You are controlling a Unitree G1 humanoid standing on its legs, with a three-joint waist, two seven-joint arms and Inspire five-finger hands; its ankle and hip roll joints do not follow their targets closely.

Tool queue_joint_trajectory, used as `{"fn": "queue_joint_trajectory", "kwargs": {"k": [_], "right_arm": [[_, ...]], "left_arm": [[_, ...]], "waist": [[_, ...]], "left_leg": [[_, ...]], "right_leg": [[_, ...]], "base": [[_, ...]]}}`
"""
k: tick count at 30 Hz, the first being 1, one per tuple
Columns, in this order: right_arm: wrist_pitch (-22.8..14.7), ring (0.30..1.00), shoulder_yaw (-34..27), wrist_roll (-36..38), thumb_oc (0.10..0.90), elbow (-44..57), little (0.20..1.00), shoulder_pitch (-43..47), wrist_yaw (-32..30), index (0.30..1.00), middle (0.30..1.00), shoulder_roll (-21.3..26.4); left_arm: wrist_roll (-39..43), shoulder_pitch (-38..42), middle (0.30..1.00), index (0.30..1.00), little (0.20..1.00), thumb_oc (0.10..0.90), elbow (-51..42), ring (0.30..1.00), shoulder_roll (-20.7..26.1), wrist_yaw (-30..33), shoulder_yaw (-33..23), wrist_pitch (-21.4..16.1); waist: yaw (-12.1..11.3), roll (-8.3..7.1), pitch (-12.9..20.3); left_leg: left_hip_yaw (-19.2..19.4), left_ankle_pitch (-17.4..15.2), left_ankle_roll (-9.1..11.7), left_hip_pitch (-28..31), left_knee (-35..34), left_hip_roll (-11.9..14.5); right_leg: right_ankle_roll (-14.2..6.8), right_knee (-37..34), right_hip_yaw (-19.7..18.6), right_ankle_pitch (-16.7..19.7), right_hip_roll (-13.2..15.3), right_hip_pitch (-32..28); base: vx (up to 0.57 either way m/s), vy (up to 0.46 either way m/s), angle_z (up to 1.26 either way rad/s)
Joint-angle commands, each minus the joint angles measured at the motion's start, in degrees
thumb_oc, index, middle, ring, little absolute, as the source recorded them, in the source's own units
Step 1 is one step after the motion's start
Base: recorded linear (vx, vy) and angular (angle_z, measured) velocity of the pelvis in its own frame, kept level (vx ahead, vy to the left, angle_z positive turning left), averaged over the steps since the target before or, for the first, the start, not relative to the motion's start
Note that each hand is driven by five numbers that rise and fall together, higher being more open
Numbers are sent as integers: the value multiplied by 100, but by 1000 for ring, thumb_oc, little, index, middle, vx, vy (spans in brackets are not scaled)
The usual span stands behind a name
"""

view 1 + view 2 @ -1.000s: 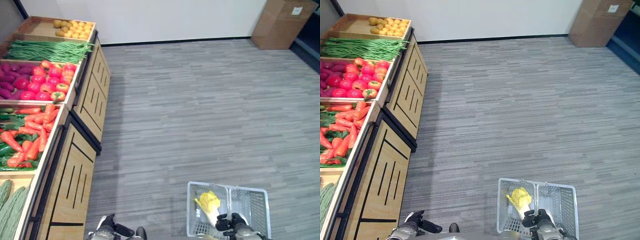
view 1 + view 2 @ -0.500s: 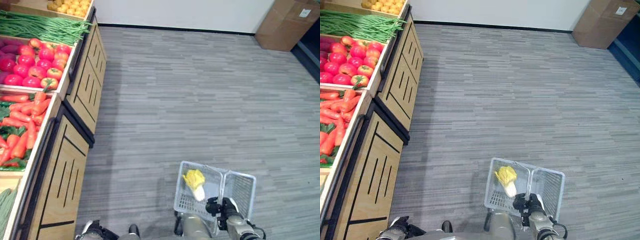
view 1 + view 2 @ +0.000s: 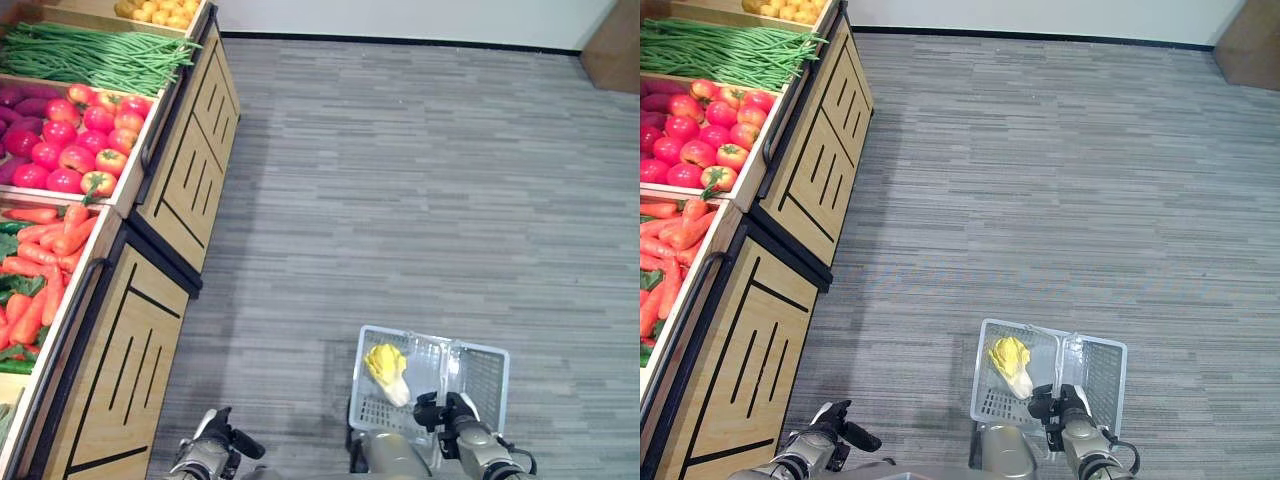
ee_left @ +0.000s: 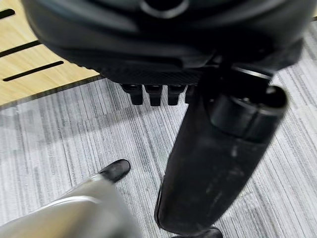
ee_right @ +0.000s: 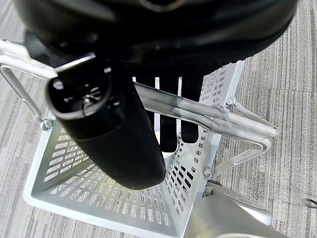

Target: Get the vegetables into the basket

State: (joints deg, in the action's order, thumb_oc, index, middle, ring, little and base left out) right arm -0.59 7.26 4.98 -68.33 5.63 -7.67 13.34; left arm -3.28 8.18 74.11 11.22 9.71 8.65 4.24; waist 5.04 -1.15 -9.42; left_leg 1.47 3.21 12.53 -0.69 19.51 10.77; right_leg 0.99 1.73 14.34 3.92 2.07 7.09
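Basket point(image 3: 480, 375) carried over the grey floor point(image 3: 420, 180).
Right hand point(image 3: 445, 412) fingers point(image 5: 168, 126) grasp its handle point(image 5: 198, 111); yellow cabbage point(image 3: 387, 368) inside; left hand point(image 3: 215, 445) open, empty.

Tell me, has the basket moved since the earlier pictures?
Yes: it moved with the right hand; the basket looks about as far from the wooden stand as before.

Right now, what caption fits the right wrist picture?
Right hand curled round the clear handle of the white perforated plastic basket.
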Motion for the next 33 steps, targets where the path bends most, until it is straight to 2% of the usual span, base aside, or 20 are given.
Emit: {"fn": "queue_joint_trajectory", "kwargs": {"k": [1,2,4,6,7,9,10,11,12,13,15,16,19,20,24,25,29,31,33], "right_arm": [[159,300,325,-202,400,-282,300,-440,-182,300,300,511],[163,300,295,-165,400,-273,300,-441,-188,300,300,542],[214,300,221,-119,400,-288,300,-466,-209,300,300,587],[213,300,228,-154,400,-298,300,-486,-226,300,300,588],[214,300,233,-179,400,-317,300,-489,-246,300,300,590],[195,300,280,-273,400,-325,300,-507,-270,300,300,588],[194,300,279,-274,400,-326,300,-510,-271,300,300,589],[186,300,287,-300,400,-366,300,-486,-287,300,300,587],[186,300,291,-309,400,-383,300,-485,-296,300,300,576],[194,300,308,-298,400,-418,300,-486,-306,300,300,489],[197,300,291,-271,400,-447,300,-476,-315,300,300,440],[182,300,244,-203,400,-429,300,-461,-328,300,300,345],[201,300,319,-266,400,-379,300,-380,-321,300,300,314],[229,300,446,-402,400,-310,300,-213,-346,300,300,253],[234,300,472,-423,400,-207,300,-124,-327,300,300,209],[233,300,504,-468,400,-187,300,-119,-301,300,300,183],[218,300,490,-465,400,-215,300,-117,-285,300,300,161],[216,300,468,-427,400,-251,300,-146,-285,300,300,129],[212,300,463,-403,400,-305,300,-169,-285,300,300,122]], "left_arm": [[342,-39,1000,1000,1000,900,-65,1000,140,180,1,4],[371,-40,1000,1000,1000,900,-75,1000,129,178,0,8],[289,-21,1000,1000,1000,900,-119,1000,103,156,57,22],[245,-14,1000,1000,1000,900,-107,1000,97,180,67,30],[232,-26,1000,1000,1000,900,-104,1000,88,191,70,21],[167,-28,1000,1000,1000,900,-101,1000,62,210,111,0],[166,-31,1000,1000,1000,900,-99,1000,60,211,113,-1],[114,-24,1000,1000,1000,900,-94,1000,72,251,138,0],[106,-32,1000,1000,1000,900,-90,1000,79,282,132,14],[251,-88,1000,1000,1000,900,-76,1000,84,366,-3,-4],[322,-103,1000,1000,1000,900,-82,1000,94,384,-42,-24],[252,-74,1000,1000,1000,900,-104,1000,117,381,27,-40],[183,-31,1000,1000,1000,900,-144,1000,181,381,64,-46],[287,-3,1000,1000,1000,900,-156,1000,223,421,16,-52],[257,-5,1000,1000,1000,900,-165,1000,267,411,-23,-42],[273,-19,1000,1000,1000,900,-122,1000,299,409,-91,-31],[274,-59,1000,1000,1000,900,-71,1000,375,414,-187,8],[308,-68,1000,1000,1000,900,-46,1000,401,405,-230,21],[287,-60,1000,1000,1000,900,-29,1000,428,401,-231,26]], "waist": [[-47,-193,-181],[-52,-204,-187],[-113,-222,-194],[-189,-238,-143],[-230,-194,-129],[-372,-82,-128],[-371,-91,-133],[-451,-39,-146],[-483,-42,-141],[-521,-66,-35],[-537,-101,8],[-527,-160,90],[-555,-238,120],[-598,-343,137],[-648,-444,125],[-686,-505,83],[-696,-510,-26],[-676,-512,-64],[-635,-508,-81]], "left_leg": [[321,349,-484,-29,480,-417],[411,388,-540,-126,477,-383],[787,124,-673,-565,-156,-258],[853,-24,-727,-734,-1009,-353],[847,51,-708,-825,-1333,-369],[742,638,-647,-1208,-1942,-368],[745,657,-643,-1171,-1986,-381],[798,900,-596,-1279,-2305,-335],[877,927,-591,-1263,-2290,-321],[925,777,-699,-1149,-2316,-398],[967,754,-733,-1144,-2304,-446],[1079,632,-838,-1074,-2339,-576],[1236,544,-914,-1011,-2396,-664],[1447,395,-995,-930,-2443,-760],[1677,237,-1082,-799,-2416,-833],[1748,73,-1175,-648,-2392,-912],[1825,-81,-1296,-330,-2408,-972],[1792,-143,-1299,-223,-2408,-983],[1718,-175,-1286,-126,-2432,-998]], "right_leg": [[-350,51,-385,66,131,129],[-332,72,-382,-18,138,63],[-455,-25,-379,-92,256,-185],[-585,-123,-433,-111,346,-302],[-615,-142,-438,-148,343,-342],[-644,-248,-541,-262,294,-584],[-646,-252,-539,-274,303,-604],[-671,-296,-631,-383,304,-789],[-696,-296,-695,-438,332,-866],[-784,-257,-795,-531,432,-948],[-819,-232,-810,-529,521,-978],[-925,-200,-885,-490,710,-950],[-1040,-150,-1004,-349,838,-796],[-1201,-186,-1002,-92,1029,-662],[-1320,-60,-967,160,1153,-554],[-1370,269,-770,289,1271,-540],[-1363,1011,-628,545,1224,-227],[-1319,1042,-511,466,1196,-173],[-1250,872,-508,355,1052,-91]], "base": [[100,-67,-12],[143,-25,-14],[240,32,15],[238,108,29],[245,133,-3],[238,126,-7],[290,163,-47],[261,172,-58],[418,337,-72],[321,291,-56],[233,240,-50],[182,255,-49],[133,240,-44],[102,198,-30],[111,191,-31],[95,151,-35],[83,144,-32],[104,81,-3],[136,54,15]]}}
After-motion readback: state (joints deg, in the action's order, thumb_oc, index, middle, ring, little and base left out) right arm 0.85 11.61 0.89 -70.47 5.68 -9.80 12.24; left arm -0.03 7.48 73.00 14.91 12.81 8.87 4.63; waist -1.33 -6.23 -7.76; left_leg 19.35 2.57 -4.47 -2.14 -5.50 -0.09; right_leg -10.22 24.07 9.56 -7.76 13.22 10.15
